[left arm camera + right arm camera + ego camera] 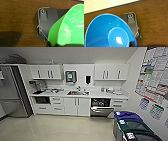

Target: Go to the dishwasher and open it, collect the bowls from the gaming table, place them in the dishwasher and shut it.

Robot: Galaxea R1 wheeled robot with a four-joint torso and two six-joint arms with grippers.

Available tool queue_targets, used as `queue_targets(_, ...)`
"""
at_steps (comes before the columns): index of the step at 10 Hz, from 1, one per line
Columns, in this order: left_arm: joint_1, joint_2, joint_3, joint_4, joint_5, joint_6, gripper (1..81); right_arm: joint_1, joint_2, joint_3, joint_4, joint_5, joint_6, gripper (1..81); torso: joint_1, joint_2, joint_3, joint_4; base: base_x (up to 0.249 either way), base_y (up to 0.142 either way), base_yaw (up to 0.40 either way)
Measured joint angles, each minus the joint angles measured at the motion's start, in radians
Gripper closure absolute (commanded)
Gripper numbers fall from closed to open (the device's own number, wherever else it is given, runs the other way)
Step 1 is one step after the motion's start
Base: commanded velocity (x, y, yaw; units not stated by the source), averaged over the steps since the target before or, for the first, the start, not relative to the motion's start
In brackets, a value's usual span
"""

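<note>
Now: carrying two bowls back to the open dishwasher (pixel 101 106).
Left gripper holds the green bowl (pixel 70 27), right gripper the blue bowl (pixel 109 33); judged next need: drive up close to the lowered door.

The cabinets (pixel 75 106) are white under a white counter (pixel 100 94). The dishwasher (pixel 101 111), set among the cabinets, has a steel-grey door and a dark inside. Left of the cabinets the fridge (pixel 11 92) is grey. The floor (pixel 55 128) is pale cream. Near the dishwasher stand bins with a purple lid (pixel 127 115) and a dark green lid (pixel 133 127). The green bowl (pixel 70 26) is bright and glossy, the blue bowl (pixel 109 32) sky blue, both seen over brown wood grain (pixel 18 15).
</note>
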Motion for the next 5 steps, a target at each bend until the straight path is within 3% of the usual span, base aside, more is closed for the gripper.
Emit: queue_targets(5, 0.012, 0.005, 0.001, 0.000, 0.004, 0.000, 81.1, -0.010, 0.000, 0.000, -0.001, -0.004, -0.003, 81.1, 0.000, 0.000, 0.000, 0.000, 0.117, 0.000, 0.000)
